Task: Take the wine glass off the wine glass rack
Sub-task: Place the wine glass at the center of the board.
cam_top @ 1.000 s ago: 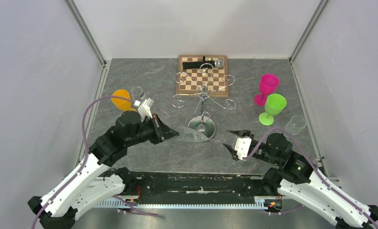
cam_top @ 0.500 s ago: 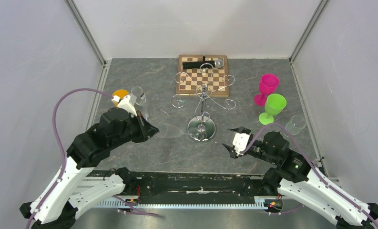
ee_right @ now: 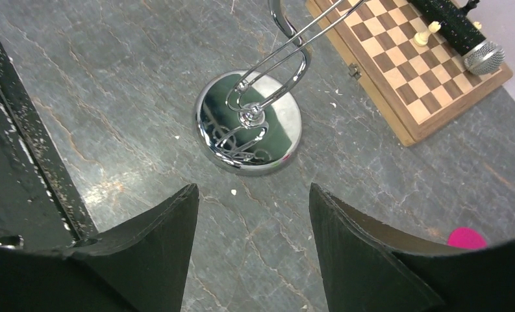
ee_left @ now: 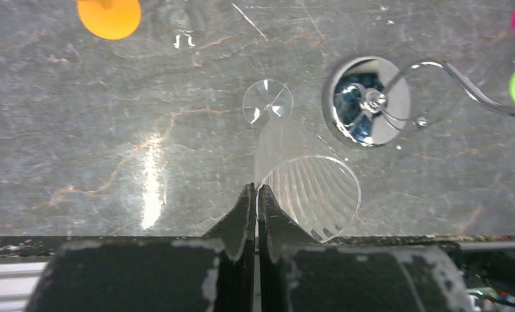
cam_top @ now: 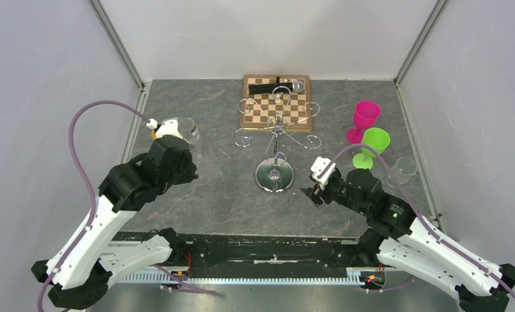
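Note:
The wine glass rack point(cam_top: 275, 133) is a silver wire stand with curled hook arms on a round mirrored base point(cam_top: 274, 175), in the middle of the table. The base also shows in the left wrist view point(ee_left: 366, 101) and the right wrist view point(ee_right: 249, 123). My left gripper point(ee_left: 254, 188) is shut on the rim of a clear ribbed wine glass point(ee_left: 306, 188), held above the table left of the base, foot point(ee_left: 267, 103) downward. In the top view the glass shows faintly just right of my left gripper point(cam_top: 188, 170). My right gripper point(ee_right: 253, 188) is open and empty, just right of the base point(cam_top: 312, 190).
A wooden chessboard point(cam_top: 277, 104) with a black microphone point(cam_top: 271, 86) lies behind the rack. Pink point(cam_top: 365, 117), green point(cam_top: 375, 144) and small clear point(cam_top: 404, 169) glasses stand at the right. An orange glass point(ee_left: 109, 14) and a clear glass point(cam_top: 188, 129) stand at the left.
My left arm has risen and swung left, carrying the clear glass away from the rack base. My right gripper has moved forward toward the base, still open.

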Motion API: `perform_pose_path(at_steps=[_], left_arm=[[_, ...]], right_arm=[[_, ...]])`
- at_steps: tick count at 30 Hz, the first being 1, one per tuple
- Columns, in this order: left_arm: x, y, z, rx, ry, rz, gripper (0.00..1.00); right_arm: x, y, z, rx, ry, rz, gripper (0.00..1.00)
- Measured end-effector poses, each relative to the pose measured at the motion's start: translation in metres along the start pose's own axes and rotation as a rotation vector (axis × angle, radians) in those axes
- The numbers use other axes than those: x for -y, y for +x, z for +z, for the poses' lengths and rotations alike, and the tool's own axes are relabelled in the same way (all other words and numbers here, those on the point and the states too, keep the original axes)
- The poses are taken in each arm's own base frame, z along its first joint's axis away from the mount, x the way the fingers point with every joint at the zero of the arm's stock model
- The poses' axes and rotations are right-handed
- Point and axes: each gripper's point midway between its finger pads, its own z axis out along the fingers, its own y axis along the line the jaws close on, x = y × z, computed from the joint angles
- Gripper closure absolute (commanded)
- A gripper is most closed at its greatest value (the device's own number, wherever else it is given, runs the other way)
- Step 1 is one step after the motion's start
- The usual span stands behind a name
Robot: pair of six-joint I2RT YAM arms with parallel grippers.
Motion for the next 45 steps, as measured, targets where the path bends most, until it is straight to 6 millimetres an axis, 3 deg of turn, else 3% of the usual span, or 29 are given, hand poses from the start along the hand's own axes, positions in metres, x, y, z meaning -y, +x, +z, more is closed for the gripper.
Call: perform_pose_path(at_steps=[8,19,29,45], left_arm=[[-0.016,-0.012,0.022,-0.004,-0.139,0.052,0.98],[-0.055,-0.028,0.033,-0.005,-0.256,-0.007,0.98],[-0.087,-0.023,0.06,-0.082,-0.335,-0.064,0.98],[-0.112,-0.033,0.09,-0.142,-0.343,-0.153,0.98]], right_arm=[[-0.006,-0.013,0.002,-0.014,-0.032,0.109,0.33],[-0.024,-0.006,0.008,-0.062,-0.11,0.185,0.31],[-0.029,-0.011,0.0,-0.024,-0.134,0.214,0.3],[-0.035,-0.007,-0.003,-0.033,-0.155,0.25,0.28]])
